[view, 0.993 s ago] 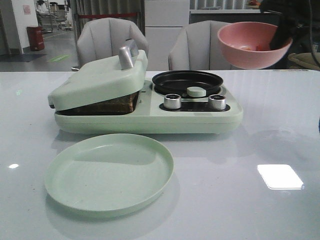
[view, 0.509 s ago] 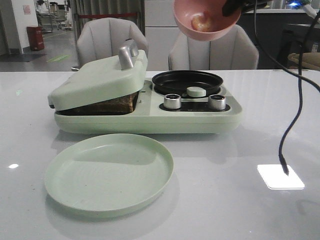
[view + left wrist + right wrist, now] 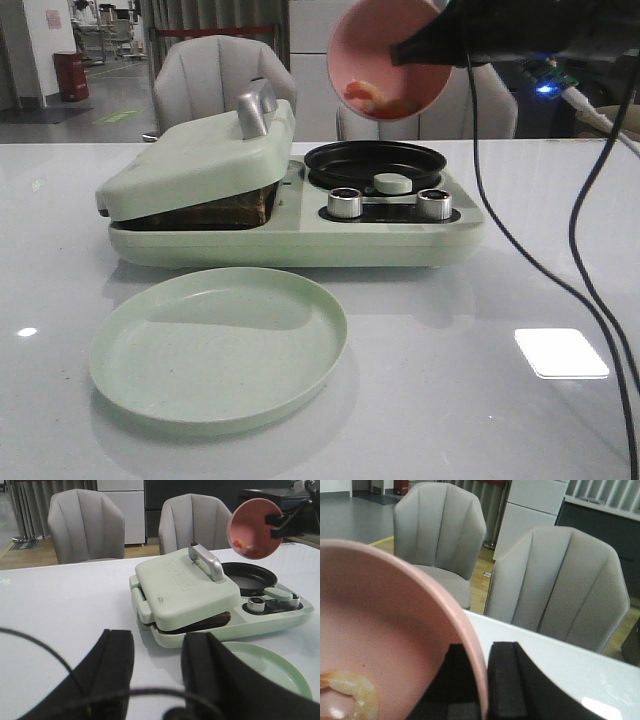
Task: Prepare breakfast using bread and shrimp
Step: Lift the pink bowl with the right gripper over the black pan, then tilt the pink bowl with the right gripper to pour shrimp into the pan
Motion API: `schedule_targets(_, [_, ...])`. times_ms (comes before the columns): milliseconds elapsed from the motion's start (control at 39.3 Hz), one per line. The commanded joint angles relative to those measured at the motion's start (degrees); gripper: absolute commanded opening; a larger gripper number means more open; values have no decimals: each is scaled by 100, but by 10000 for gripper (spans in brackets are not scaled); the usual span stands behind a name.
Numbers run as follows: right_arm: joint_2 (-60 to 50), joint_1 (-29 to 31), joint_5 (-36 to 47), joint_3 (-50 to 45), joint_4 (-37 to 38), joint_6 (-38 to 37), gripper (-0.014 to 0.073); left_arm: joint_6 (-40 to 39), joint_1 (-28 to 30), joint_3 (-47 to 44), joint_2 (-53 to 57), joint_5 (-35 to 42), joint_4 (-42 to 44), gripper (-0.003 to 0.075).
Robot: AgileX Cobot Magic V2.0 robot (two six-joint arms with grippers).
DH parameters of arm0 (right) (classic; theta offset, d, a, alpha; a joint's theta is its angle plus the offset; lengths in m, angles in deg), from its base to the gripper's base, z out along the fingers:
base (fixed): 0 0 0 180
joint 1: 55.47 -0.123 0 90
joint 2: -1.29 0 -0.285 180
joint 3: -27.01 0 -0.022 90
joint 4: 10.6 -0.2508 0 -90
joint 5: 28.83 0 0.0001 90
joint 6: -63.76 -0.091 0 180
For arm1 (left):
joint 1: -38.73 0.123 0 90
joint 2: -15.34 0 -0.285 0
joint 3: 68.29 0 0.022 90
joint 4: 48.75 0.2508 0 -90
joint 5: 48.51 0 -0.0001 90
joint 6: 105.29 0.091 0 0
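My right gripper point(image 3: 415, 45) is shut on the rim of a pink bowl point(image 3: 385, 60) and holds it tilted in the air above the round black pan point(image 3: 375, 163) of the pale green breakfast maker point(image 3: 300, 240). The shrimp point(image 3: 365, 93) lies at the bowl's lower side; it also shows in the right wrist view point(image 3: 350, 690) and the left wrist view point(image 3: 242, 545). The bread point(image 3: 225, 208) shows as a dark brown edge under the nearly closed lid point(image 3: 195, 155). My left gripper point(image 3: 157, 650) is open and empty, high over the table, to the left of the maker.
An empty pale green plate point(image 3: 215, 345) lies in front of the maker. A pale green knob point(image 3: 392, 183) and two metal dials point(image 3: 345, 203) sit on the maker's front. Black cables point(image 3: 590, 280) hang from the right arm. Two grey chairs point(image 3: 220, 80) stand behind the table.
My right gripper has carried the pink bowl left from the far right to above the black pan and tipped it steeply, so the shrimp has slid to the lower side.
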Motion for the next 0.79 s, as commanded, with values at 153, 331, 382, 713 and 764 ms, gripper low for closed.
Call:
schedule_targets(153, [285, -25, 2212, 144, 979, 1888, 140, -45, -16, 155, -71, 471, -49, 310])
schedule_targets(331, [407, -25, 2779, 144, 954, 3109, 140, -45, -16, 155, -71, 471, -49, 310])
schedule_targets(382, [407, -25, 2905, 144, 954, 3109, 140, -45, -16, 155, -71, 471, -49, 310])
schedule_targets(713, [355, -25, 3623, 144, 1044, 3859, 140, -45, -16, 155, -71, 471, -49, 310])
schedule_targets(764, [355, -25, 3665, 144, 1038, 3859, 140, -45, -16, 155, -71, 471, -49, 310])
